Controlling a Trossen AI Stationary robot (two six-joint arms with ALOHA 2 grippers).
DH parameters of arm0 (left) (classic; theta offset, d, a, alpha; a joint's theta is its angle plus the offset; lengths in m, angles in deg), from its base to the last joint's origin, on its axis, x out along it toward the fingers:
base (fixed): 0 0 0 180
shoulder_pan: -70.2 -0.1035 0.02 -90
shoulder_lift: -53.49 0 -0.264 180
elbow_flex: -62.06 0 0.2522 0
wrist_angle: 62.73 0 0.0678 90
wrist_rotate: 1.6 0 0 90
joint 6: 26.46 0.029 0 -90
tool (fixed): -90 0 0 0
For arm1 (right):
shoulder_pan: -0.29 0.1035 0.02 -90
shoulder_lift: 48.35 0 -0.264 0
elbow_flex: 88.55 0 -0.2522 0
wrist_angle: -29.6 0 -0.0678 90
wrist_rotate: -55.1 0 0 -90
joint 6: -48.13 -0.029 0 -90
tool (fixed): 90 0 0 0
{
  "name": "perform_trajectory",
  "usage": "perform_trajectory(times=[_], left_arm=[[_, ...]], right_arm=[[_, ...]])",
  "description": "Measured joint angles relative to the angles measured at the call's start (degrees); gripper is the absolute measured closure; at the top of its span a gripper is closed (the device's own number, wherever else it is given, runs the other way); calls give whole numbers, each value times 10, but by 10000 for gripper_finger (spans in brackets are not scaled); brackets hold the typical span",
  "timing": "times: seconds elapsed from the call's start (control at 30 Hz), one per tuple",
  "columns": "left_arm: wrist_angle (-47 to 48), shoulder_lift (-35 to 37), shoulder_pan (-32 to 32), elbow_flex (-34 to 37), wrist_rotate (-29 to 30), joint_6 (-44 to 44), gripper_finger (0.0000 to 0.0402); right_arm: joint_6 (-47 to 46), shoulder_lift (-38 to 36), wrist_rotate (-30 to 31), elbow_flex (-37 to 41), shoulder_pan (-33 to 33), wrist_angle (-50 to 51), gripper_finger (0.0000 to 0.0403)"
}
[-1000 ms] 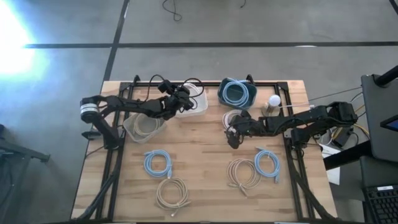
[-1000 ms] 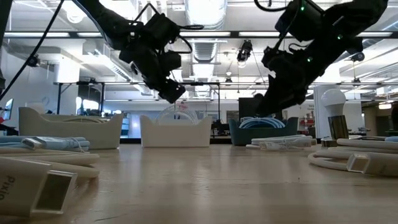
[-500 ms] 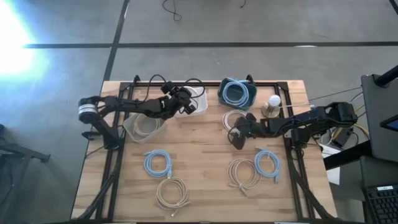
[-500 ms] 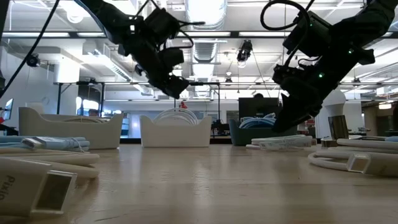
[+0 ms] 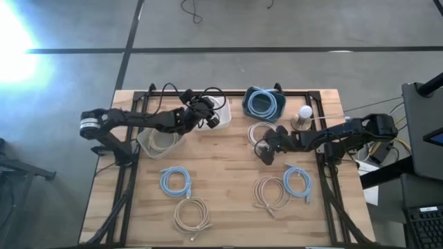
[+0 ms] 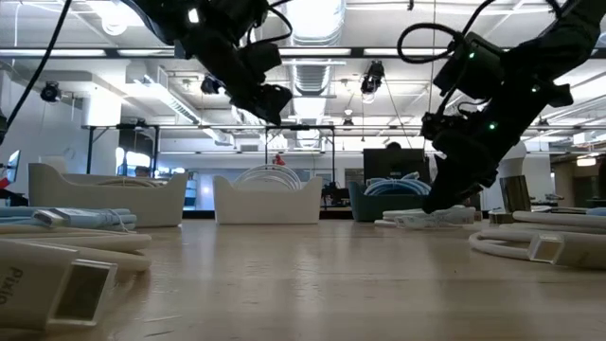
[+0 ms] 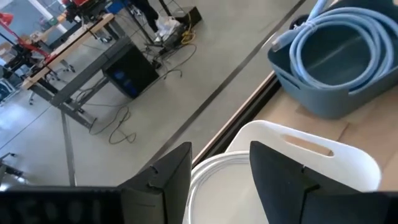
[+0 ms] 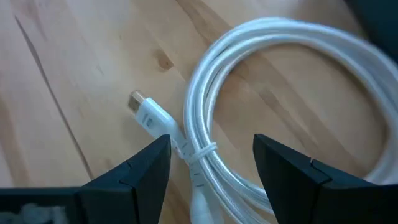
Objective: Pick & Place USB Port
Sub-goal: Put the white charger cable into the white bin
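A white coiled USB cable (image 8: 280, 56) lies flat on the wooden table, its plug (image 8: 138, 101) sticking out beside the coil; in the high view this white coil (image 5: 257, 131) sits right of centre. My right gripper (image 8: 211, 149) hovers open just above the coil's edge near the plug, also seen as the right gripper (image 5: 267, 149). My left gripper (image 7: 221, 155) is open and raised over the white bin (image 7: 323, 155), which holds another white coil (image 7: 211, 180). From above, the left gripper (image 5: 208, 115) shows at that bin's near-left side.
A blue bin (image 5: 263, 104) with a blue cable and a beige bin (image 5: 160, 138) stand along the far side. Loose coils lie nearer: blue (image 5: 175, 181), beige (image 5: 192, 213), beige (image 5: 270, 190), blue (image 5: 296, 181). A bulb-like object (image 5: 304, 113) stands near the right edge.
My right gripper has moved a little toward the table's right edge and come down toward the white coil. My left gripper has risen and shifted slightly toward the white bin. No cable has moved.
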Motion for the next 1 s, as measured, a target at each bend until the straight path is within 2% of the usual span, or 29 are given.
perform_trajectory(times=[0.1,0.47,0.57,0.77,0.87,1.0], left_arm=[[-1,6,2,0,0,0,225],[6,8,3,1,2,-3,225],[11,8,3,1,2,-3,225],[19,8,9,1,2,-7,225],[21,10,20,1,1,2,225],[22,23,37,1,2,13,225]], right_arm=[[-2,2,-37,2,-20,0,179],[15,80,-23,-7,-24,13,190],[15,80,-24,-13,-25,21,222],[12,57,-43,-26,-26,31,319],[10,46,-104,-35,-25,34,354],[6,42,-176,-57,-21,30,356]])
